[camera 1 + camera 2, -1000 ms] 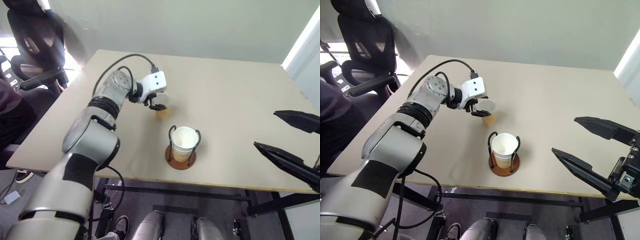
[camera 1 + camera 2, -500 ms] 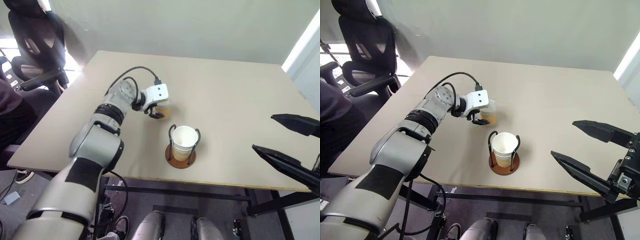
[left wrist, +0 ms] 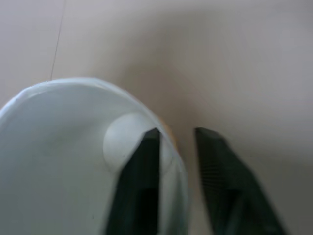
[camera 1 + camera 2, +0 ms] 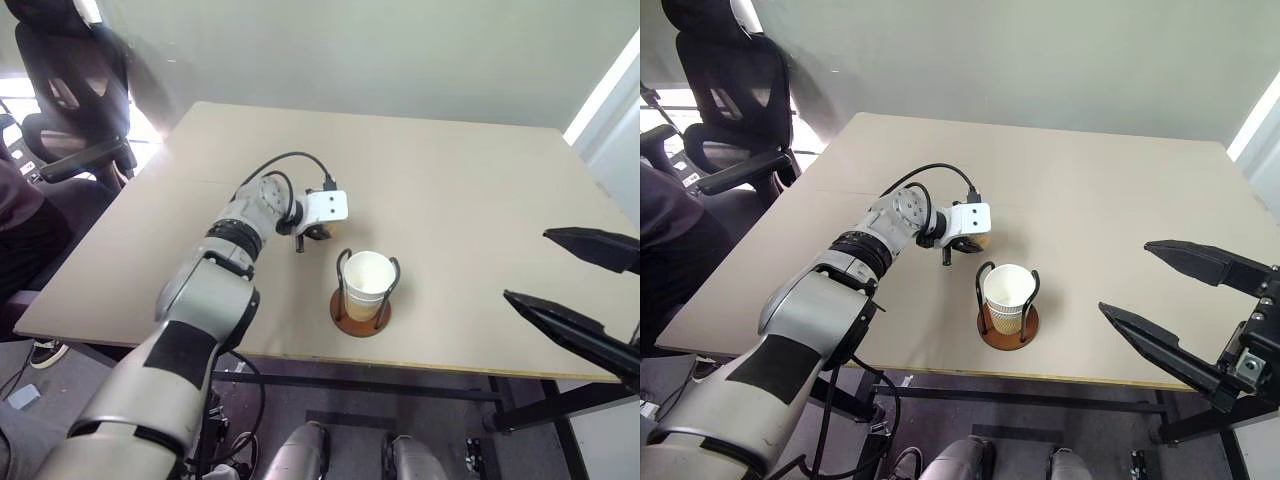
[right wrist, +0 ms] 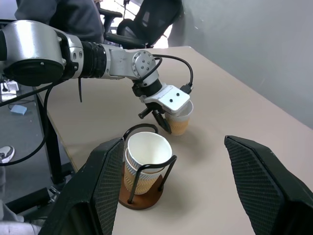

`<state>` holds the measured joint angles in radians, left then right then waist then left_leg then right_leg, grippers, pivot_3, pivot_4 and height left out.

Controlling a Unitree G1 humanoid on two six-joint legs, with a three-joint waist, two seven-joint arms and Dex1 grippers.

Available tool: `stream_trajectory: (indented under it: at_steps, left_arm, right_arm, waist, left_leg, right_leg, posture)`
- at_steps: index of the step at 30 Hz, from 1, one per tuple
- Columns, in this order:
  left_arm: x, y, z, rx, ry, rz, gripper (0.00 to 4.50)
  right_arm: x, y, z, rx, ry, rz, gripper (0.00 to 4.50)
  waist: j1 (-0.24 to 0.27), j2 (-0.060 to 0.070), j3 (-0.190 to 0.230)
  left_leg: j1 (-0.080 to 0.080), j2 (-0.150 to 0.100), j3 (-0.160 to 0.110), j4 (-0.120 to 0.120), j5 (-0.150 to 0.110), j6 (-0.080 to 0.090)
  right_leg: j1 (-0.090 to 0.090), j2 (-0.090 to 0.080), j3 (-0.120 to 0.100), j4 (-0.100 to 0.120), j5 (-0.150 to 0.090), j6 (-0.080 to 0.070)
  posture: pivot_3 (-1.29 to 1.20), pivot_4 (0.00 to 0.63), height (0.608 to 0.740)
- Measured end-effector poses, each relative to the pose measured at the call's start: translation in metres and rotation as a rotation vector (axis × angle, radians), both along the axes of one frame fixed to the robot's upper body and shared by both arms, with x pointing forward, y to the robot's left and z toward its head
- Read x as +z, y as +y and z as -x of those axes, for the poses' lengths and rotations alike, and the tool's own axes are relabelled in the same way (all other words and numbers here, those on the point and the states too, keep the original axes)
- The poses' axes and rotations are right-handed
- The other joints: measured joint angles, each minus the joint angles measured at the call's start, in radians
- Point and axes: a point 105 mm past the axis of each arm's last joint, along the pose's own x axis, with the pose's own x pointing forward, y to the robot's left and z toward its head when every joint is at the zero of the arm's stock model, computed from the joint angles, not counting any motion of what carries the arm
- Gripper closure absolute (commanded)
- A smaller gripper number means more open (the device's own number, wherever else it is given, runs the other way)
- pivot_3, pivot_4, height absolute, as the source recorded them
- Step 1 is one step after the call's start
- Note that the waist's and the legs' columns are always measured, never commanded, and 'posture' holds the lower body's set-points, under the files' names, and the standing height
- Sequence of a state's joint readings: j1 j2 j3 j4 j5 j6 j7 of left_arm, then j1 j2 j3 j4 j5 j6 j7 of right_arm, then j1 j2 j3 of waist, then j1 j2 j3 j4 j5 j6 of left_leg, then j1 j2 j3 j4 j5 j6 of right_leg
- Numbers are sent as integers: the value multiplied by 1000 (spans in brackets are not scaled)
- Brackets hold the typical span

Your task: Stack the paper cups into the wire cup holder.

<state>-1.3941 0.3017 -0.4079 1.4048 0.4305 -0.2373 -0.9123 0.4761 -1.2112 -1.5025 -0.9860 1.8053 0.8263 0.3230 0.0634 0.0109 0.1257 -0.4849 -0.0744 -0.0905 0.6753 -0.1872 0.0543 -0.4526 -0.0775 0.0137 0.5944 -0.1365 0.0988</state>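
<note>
Since the earlier frame your left gripper (image 5: 164,119) has dropped toward the table (image 4: 480,190) and closed in on the loose paper cup (image 5: 180,121); a second ago its fingers stood wide. Now they pinch that cup's wall, one finger (image 3: 142,181) inside the white rim, the other outside against the tan side. You see this cup standing upright on the table, just beside the wire cup holder (image 4: 1007,301) on its far side, touching nothing but your fingers.

Count three cups in all. Two sit nested inside the holder (image 5: 145,155), one rim showing above the other, with the dark wire loops rising beside them from the reddish-brown disc base. The third is the one in your left grip.

Your right gripper (image 4: 1185,310) hangs off the table's near edge, well apart from the holder on its right side. Its two black fingers are spread wide with nothing between them.

One black office chair (image 4: 70,85) stands far from the holder, beyond the table's left corner.
</note>
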Motion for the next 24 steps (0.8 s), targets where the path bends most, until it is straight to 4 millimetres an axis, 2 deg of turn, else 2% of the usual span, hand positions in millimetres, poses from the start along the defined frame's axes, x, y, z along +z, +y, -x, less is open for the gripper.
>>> stream_trajectory:
  at_steps: [4,6,8,11,14,18,21,24]
  left_arm:
    - [9,6,3,-38,14,-3,4478]
    - [27,3,7,-85,40,30,4478]
    - [55,-3,15,-163,67,72,4478]
    - [87,-8,39,-338,164,61,4478]
    - [117,-9,51,-435,133,43,4478]
    - [139,-25,61,-546,67,88,4478]
    - [155,-27,87,-680,72,93,4478]
    - [158,-39,116,-814,179,142,4478]
  right_arm:
    - [1,0,0,0,-12,2,1135]
    - [2,0,0,0,-14,3,1135]
    - [1,0,0,0,-13,5,1135]
    - [-2,-2,2,3,12,11,1135]
    - [-6,-5,4,0,32,16,1135]
    - [-6,-8,5,-13,28,20,1135]
    - [-7,-11,5,-30,25,16,1135]
    - [-10,-12,6,-43,22,15,1135]
  waist:
    - [0,0,0]
    - [1,0,0]
    - [1,0,0]
    - [1,0,0]
    - [0,0,0]
    - [1,0,0]
    - [-3,1,-1]
    - [-4,2,-1]
  left_leg:
    - [0,0,0,0,0,0]
    - [-1,0,0,0,0,0]
    - [-2,-1,0,0,-1,1]
    - [-3,-1,0,0,-3,2]
    - [-2,-1,1,0,-6,2]
    - [-3,-1,3,1,-10,4]
    - [-2,0,6,3,-16,3]
    - [0,1,8,7,-21,6]
  right_leg:
    - [0,1,1,0,0,0]
    - [-1,1,1,0,0,1]
    - [-1,1,2,-1,0,1]
    - [-2,2,5,-2,-1,2]
    - [-2,2,7,-2,-3,3]
    - [-3,1,9,-1,2,7]
    - [-4,1,11,-1,5,6]
    - [-2,1,12,0,2,6]
  posture:
    - [0,150,740]
    - [0,150,740]
    - [0,150,740]
    - [0,150,740]
    - [0,150,740]
    - [0,150,740]
    - [0,150,740]
    - [0,150,740]
